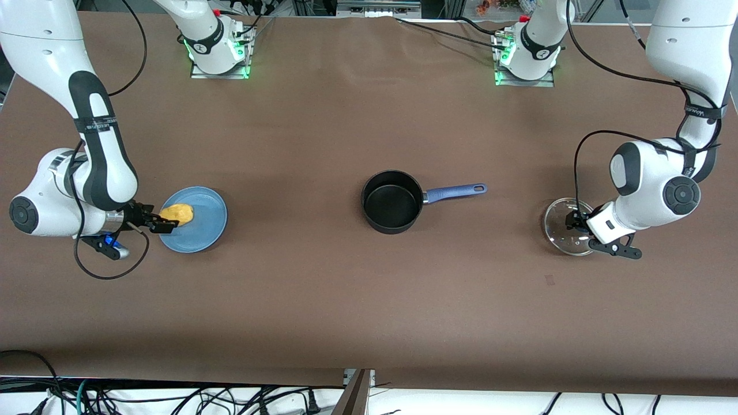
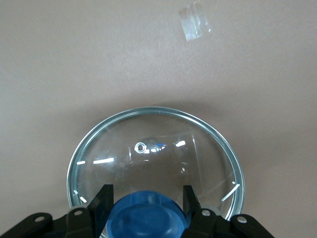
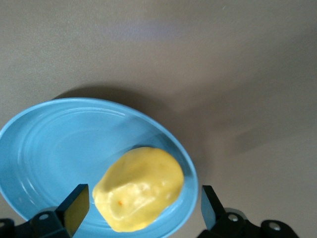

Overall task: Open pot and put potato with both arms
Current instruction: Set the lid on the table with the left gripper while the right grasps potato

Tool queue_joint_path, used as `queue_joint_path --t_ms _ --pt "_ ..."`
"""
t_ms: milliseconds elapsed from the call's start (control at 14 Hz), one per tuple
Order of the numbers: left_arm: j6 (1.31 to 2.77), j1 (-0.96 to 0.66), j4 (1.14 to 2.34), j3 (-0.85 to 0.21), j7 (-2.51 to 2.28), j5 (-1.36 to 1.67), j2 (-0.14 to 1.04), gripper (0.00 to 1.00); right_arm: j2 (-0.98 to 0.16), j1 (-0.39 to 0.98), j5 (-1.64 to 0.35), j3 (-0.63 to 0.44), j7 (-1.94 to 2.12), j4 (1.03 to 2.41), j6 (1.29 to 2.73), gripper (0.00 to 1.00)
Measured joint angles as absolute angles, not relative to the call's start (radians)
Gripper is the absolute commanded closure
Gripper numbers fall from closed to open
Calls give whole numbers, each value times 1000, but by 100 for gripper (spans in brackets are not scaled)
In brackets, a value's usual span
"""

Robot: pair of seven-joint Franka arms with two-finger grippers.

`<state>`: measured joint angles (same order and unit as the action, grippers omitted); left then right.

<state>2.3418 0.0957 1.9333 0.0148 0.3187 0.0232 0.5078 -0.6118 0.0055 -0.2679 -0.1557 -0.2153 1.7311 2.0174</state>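
Observation:
The black pot (image 1: pixel 392 202) stands open and empty mid-table, its blue handle (image 1: pixel 455 192) pointing toward the left arm's end. The yellow-orange potato (image 1: pixel 179 214) lies on a light-blue plate (image 1: pixel 203 229) at the right arm's end. My right gripper (image 1: pixel 160 222) is low at the plate, open, with a finger on each side of the potato (image 3: pixel 138 188) and not touching it. The glass lid (image 1: pixel 560 229) lies flat on the table at the left arm's end. My left gripper (image 1: pixel 573 222) is shut on the lid's blue knob (image 2: pixel 146 218).
A small tape mark (image 1: pixel 549 280) lies on the brown table nearer the front camera than the lid, and it also shows in the left wrist view (image 2: pixel 194 22). The arm bases stand along the table's back edge. Cables hang below the front edge.

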Motion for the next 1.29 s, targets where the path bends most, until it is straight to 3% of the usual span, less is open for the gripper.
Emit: queue_joint_path --t_ms 71,143,214,357,786,1000,1286 --pt "2345 99 1931 14 319 33 512 31 -619 6 -283 -155 -218 1731 2017 0" --pt "2343 100 1926 15 319 39 510 7 -626 6 -299 -155 -219 1731 2018 0" --pt "2336 101 1919 15 319 41 509 0 -631 6 -311 -155 -219 1731 2018 1" --pt "2270 101 1877 14 318 42 496 0 -641 5 -340 -155 -224 1731 2017 11" --pt "1939 98 1706 11 318 42 380 0 -648 5 -377 -154 -238 1731 1993 60" --pt "1831 99 1638 12 318 42 268 0 -645 7 -378 -146 -246 1711 1964 63" --pt "1655 100 1548 14 292 40 142 0 -632 21 -379 -139 -398 1565 1751 62"
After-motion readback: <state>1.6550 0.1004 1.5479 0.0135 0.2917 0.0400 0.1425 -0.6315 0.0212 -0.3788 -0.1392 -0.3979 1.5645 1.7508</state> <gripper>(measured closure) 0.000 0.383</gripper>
